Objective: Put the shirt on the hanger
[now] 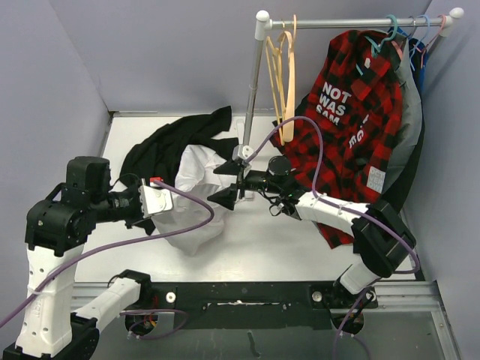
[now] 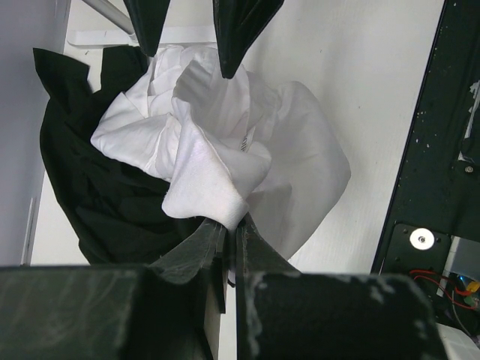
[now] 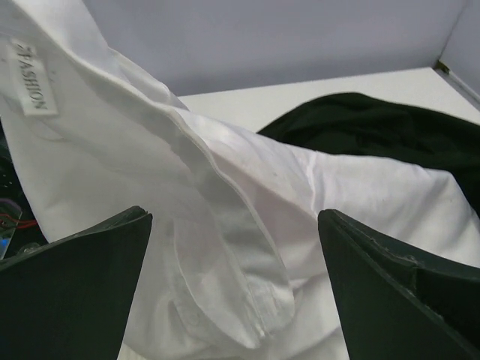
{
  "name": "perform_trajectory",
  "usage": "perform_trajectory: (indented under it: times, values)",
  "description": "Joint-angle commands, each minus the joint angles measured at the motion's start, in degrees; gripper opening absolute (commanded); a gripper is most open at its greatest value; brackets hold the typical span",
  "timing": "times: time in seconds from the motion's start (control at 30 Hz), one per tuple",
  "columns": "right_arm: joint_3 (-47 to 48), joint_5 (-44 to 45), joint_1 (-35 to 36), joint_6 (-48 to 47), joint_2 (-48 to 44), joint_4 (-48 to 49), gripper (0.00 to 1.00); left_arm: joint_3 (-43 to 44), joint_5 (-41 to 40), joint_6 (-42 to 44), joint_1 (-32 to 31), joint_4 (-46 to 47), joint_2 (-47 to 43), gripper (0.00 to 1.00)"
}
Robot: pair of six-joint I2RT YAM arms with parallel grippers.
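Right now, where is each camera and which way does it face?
Top: above and behind the bases, looking down at the table; left arm, right arm, shirt and rail show.
Left wrist: on the left arm, looking along the shut left end effector pinching a shirt fold.
Right wrist: on the right arm, looking past the open right end effector at the shirt's label.
Shared: all show the shirt; the left wrist view also catches the right end effector's fingertips.

Closed in on three sides by plain lavender-grey walls (image 1: 172,52), evenly lit. Floored with a flat white table (image 1: 262,247), edged along the near side by a black metal base plate (image 1: 247,294). Fitted at the table's far right corner with a silver metal clothes rail (image 1: 337,22), white-capped at both ends.
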Motion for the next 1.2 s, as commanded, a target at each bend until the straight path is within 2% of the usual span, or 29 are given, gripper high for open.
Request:
perform_trajectory:
  times: [0.0,0.13,0.27,0.33,0.43,0.47,0.53,0.57,0.67,0.8,0.87,0.97,1.17]
  values:
    - [3.9,-2.4,3.2,-4.7,0.5,2.6,1.00,0.5,2.1,0.2,0.3,2.7,0.1,0.00]
    - [4.3,-1.6,5.1,-7.9,2.7,2.0,0.98,0.7,2.3,0.3,0.3,2.6,0.3,0.00]
    - [5.0,-2.7,4.8,-7.3,5.9,5.6,0.89,-0.4,2.3,0.4,0.3,2.6,0.2,0.00]
    - [6.3,-2.9,4.5,-7.3,7.4,5.2,0.80,-0.9,2.3,0.4,0.3,2.6,0.0,0.00]
    - [8.3,-4.1,3.9,-7.3,8.7,2.9,0.56,-1.4,2.3,0.3,0.3,3.0,-0.2,0.00]
    - [8.7,-4.6,3.8,-7.3,8.6,2.1,0.44,-1.6,2.3,0.3,0.3,3.2,-0.1,0.00]
    - [8.8,-4.7,3.7,-7.3,7.4,-0.2,0.11,-2.0,2.2,-0.5,0.3,3.9,-0.3,0.00]
    - [8.3,-4.3,3.7,-7.2,6.4,-1.9,0.01,-2.2,2.1,-1.2,0.3,4.3,-0.3,0.00]
    - [5.8,0.0,4.8,-7.7,1.0,-4.7,0.00,-2.8,1.0,-3.8,0.3,6.5,-0.6,0.00]
    - [7.8,18.5,11.7,-16.6,-7.9,-19.8,0.00,-3.9,-7.8,-12.7,0.5,17.8,-1.6,0.00]
    - [11.2,26.7,15.6,-19.8,-10.8,-26.6,0.00,-3.9,-14.0,-16.4,0.8,24.1,-1.9,0.00]
    - [18.3,34.6,18.7,-19.5,-12.5,-34.1,0.00,-2.0,-21.5,-20.4,1.3,31.6,-1.4,0.00]
    - [36.1,47.9,19.4,-17.2,-9.6,-43.2,0.00,8.0,-25.9,-23.6,1.4,37.3,2.7,0.00]
